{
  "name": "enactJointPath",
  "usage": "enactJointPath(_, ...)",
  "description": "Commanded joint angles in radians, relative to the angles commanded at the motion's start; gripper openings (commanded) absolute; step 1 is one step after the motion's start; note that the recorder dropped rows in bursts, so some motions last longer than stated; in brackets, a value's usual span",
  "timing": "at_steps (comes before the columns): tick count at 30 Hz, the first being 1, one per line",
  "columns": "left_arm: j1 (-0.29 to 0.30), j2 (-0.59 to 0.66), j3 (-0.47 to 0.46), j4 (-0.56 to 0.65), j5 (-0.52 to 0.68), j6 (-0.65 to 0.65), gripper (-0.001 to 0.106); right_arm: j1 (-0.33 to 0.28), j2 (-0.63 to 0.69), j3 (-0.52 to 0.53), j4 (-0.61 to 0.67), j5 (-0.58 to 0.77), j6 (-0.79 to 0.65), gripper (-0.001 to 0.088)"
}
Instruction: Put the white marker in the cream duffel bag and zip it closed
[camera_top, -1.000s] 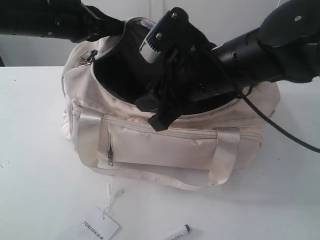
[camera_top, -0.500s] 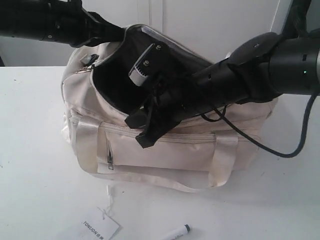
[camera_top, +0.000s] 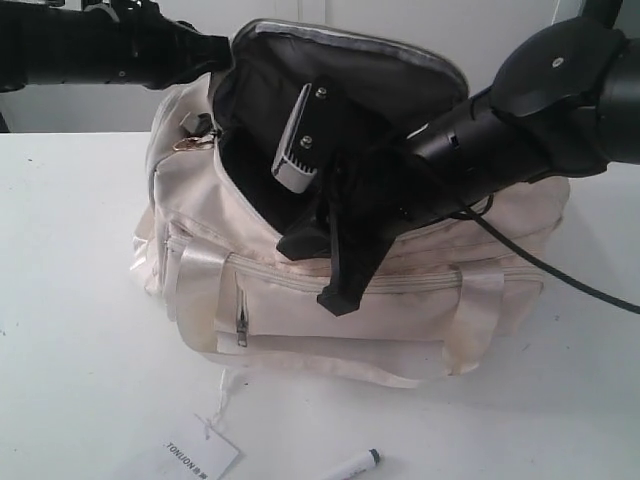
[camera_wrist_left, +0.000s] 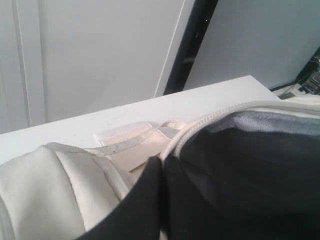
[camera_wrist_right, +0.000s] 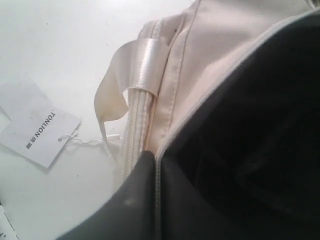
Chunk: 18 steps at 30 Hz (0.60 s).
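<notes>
While left gripper (camera_wrist_left: 161, 167) and right gripper (camera_wrist_right: 154, 162) are pinching the cream duffel bag (camera_top: 330, 300), white marker (camera_top: 352, 467) is lying outside.

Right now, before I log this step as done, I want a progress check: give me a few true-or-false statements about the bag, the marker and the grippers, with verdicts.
1. The white marker lies on the table, outside the cream duffel bag. True.
2. The bag's top zipper is closed. False: the top gapes open and the black lining shows.
3. The right gripper is shut on the front edge of the bag's opening. True.
4. The paper tag sits inside the bag. False: it lies on the table, near the marker.
5. The left gripper hangs free above the table. False: it pinches the bag's lifted top flap.
</notes>
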Motion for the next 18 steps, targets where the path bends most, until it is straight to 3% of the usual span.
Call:
enactJointPath(10,0.000,0.140,-0.165,0.000,-0.090,0.027,0.000,0.000,0.000,0.000,-0.006,0.020,-0.002,0.0000)
enactJointPath(18,0.000,0.225,-0.274,0.008,-0.122,0.027,0.000,0.000,0.000,0.000,-0.082,0.020,-0.002,0.0000)
